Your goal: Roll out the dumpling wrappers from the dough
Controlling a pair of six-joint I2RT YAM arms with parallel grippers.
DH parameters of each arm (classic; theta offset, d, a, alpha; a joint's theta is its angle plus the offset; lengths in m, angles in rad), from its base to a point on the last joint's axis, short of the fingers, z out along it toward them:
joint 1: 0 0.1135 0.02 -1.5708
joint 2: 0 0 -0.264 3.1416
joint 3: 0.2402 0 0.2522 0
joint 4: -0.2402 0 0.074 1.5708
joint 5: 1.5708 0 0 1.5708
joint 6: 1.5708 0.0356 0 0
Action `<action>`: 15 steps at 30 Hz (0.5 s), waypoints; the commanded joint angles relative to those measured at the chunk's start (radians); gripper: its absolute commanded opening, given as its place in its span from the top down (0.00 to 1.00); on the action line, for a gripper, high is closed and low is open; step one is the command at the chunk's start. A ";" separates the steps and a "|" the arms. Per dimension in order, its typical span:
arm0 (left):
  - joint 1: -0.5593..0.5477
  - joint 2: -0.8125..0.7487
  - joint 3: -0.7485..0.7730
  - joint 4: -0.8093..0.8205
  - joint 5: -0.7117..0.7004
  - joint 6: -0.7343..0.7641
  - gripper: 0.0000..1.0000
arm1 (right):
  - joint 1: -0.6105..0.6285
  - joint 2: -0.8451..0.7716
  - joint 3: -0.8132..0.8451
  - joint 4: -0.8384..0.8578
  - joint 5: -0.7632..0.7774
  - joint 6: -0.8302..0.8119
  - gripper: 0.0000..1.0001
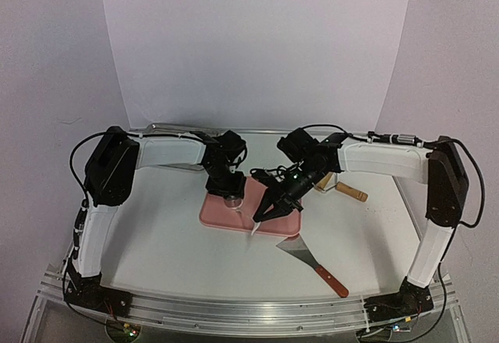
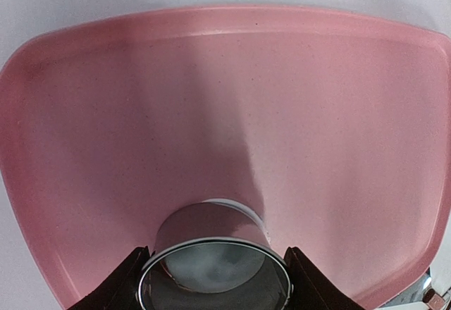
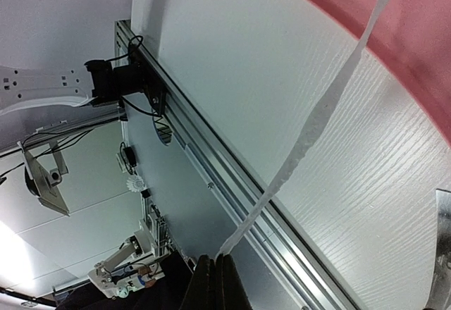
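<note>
Our left jaws held the metal ring cutter (image 2: 208, 227) on the pink tray (image 2: 106, 148), dumpling wrapper (image 2: 211, 271) seemingly inside it, our right jaws pinched a dough scrap strip (image 3: 317, 120) above the tray's near edge

In the left wrist view, the ring cutter (image 2: 215, 264) and the fingers (image 2: 116, 290) of the left gripper (image 2: 215, 285) beside it are cut off by the lower edge. Inside the ring only a blurred whitish reflection is seen; whether a dumpling wrapper lies there cannot be told. Ahead of the fingers, the pink tray (image 2: 225, 113) is cropped at both side edges. A metal part (image 2: 423, 296) at the lower right corner is cut off and cannot be identified. In the right wrist view, the white strip (image 3: 318, 120) running forward from the right gripper (image 3: 217, 271) is cut off at the upper edge. In the top view, the rolling pin (image 1: 352, 192) is partly hidden behind the right arm.
</note>
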 commanded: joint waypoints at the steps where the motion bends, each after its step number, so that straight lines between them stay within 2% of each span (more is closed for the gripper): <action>1: 0.034 0.073 -0.008 -0.054 -0.060 -0.017 0.70 | 0.008 -0.067 0.056 -0.009 -0.063 0.022 1.00; 9: 0.048 0.092 0.018 -0.079 -0.056 -0.038 0.69 | 0.007 -0.084 0.106 -0.011 -0.075 0.039 1.00; 15: 0.049 0.072 -0.004 -0.069 -0.018 -0.046 0.69 | -0.038 -0.090 0.080 -0.039 0.270 0.107 1.00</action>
